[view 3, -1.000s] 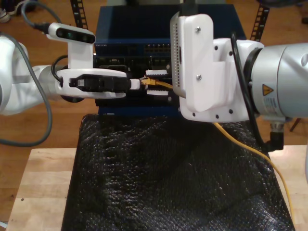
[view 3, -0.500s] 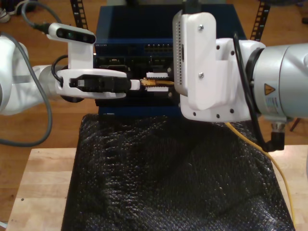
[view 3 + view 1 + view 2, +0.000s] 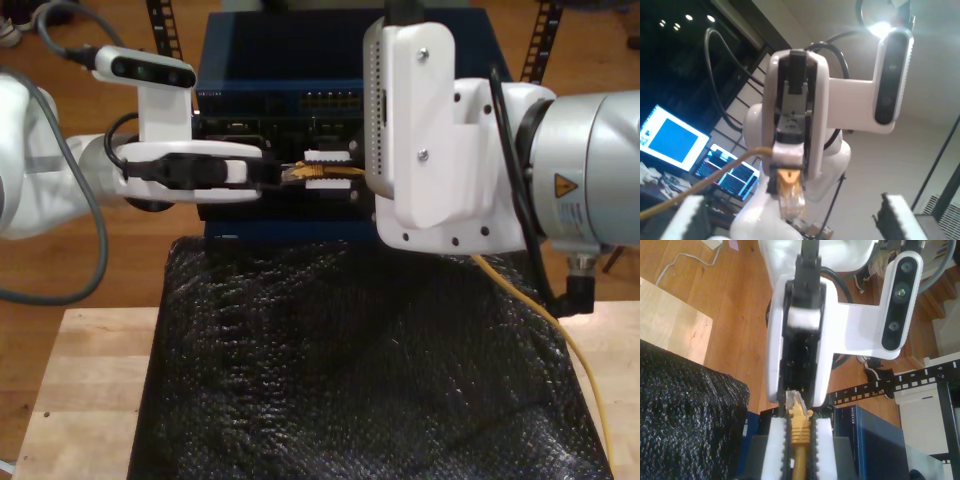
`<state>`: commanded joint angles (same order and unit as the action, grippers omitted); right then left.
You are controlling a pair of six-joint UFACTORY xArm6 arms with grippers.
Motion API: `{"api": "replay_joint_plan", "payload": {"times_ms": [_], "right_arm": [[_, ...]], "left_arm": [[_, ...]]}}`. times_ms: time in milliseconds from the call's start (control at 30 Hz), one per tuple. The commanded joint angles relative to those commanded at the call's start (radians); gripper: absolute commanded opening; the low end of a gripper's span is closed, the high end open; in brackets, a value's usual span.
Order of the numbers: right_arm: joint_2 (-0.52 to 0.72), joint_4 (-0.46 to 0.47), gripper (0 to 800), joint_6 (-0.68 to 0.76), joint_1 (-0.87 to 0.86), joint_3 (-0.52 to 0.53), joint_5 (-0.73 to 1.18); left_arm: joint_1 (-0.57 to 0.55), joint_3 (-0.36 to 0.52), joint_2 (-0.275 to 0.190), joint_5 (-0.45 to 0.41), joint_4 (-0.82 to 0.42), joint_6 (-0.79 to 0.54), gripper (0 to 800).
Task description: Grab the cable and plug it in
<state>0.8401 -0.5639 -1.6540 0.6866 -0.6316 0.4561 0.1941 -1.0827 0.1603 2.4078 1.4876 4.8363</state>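
Since half a second ago, my second arm has crept a little up and toward the exterior view's right. My first gripper (image 3: 268, 172) sits a touch higher, and the white tip it showed then is now dark. The plug (image 3: 792, 200) hangs in much the same spot between the two grippers. A second ago less of the plug showed past the fingers; now its clear end shows too.

My first gripper comes in from the exterior view's left. Its fingers (image 3: 687, 220) are spread wide with nothing between the pads. The plug tip points straight at it and sits right at its mouth. I can't tell if they touch.

My second gripper (image 3: 799, 450) comes in from the exterior view's right. Its fingers (image 3: 775, 450) are pinched on the orange boot just behind the clear plug, which sticks out past the tips.

The cable (image 3: 560, 340) leaves that grip, comes out under the second arm and runs down over the black mat (image 3: 350, 380) toward the exterior view's lower right. The mat covers the middle of the bench (image 3: 90, 380).

The plug is held in the air in front of the blue rack unit (image 3: 270, 60), not seated in any port I can make out.
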Motion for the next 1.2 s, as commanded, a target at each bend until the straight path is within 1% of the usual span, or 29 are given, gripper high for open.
{"api": "replay_joint_plan", "payload": {"times_ms": [133, 267, 367, 467, 567, 633, 733, 867, 933, 1000, 1100, 1200], "right_arm": [[-0.021, 0.002, 1, 0.051, -0.008, -0.014, 0.000], [-0.061, 0.005, 0, 0.068, -0.011, -0.031, 0.003], [-0.097, 0.005, 0, 0.084, -0.021, -0.044, 0.009], [-0.115, 0.005, 0, 0.094, -0.066, -0.046, 0.014], [-0.115, 0.005, 0, 0.095, -0.132, -0.048, 0.052], [-0.114, 0.003, 0, 0.103, -0.183, -0.051, 0.098], [-0.114, 0.005, 0, 0.130, -0.265, -0.066, 0.186], [-0.117, 0.005, 0, 0.170, -0.376, -0.092, 0.313], [-0.118, 0.005, 0, 0.184, -0.436, -0.097, 0.364], [-0.118, 0.008, 0, 0.184, -0.480, -0.095, 0.399], [-0.133, 0.015, 0, 0.192, -0.499, -0.094, 0.431], [-0.175, 0.023, 0, 0.206, -0.503, -0.094, 0.465]], "left_arm": [[0.002, -0.011, -0.017, -0.037, -0.002, 0.000, 797], [0.006, -0.020, -0.043, -0.071, -0.006, 0.000, 797], [0.035, -0.025, -0.055, -0.100, -0.008, 0.006, 797], [0.064, -0.026, -0.083, -0.146, -0.006, 0.003, 797], [0.095, -0.055, -0.095, -0.187, -0.014, 0.000, 797], [0.127, -0.078, -0.095, -0.201, -0.034, 0.000, 797], [0.153, -0.095, -0.103, -0.232, -0.089, -0.003, 797], [0.157, -0.095, -0.173, -0.334, -0.236, -0.025, 797], [0.157, -0.094, -0.199, -0.382, -0.313, -0.046, 797], [0.157, -0.092, -0.222, -0.411, -0.371, -0.075, 797], [0.157, -0.089, -0.253, -0.454, -0.442, -0.115, 797], [0.157, -0.089, -0.290, -0.519, -0.551, -0.158, 797]]}}
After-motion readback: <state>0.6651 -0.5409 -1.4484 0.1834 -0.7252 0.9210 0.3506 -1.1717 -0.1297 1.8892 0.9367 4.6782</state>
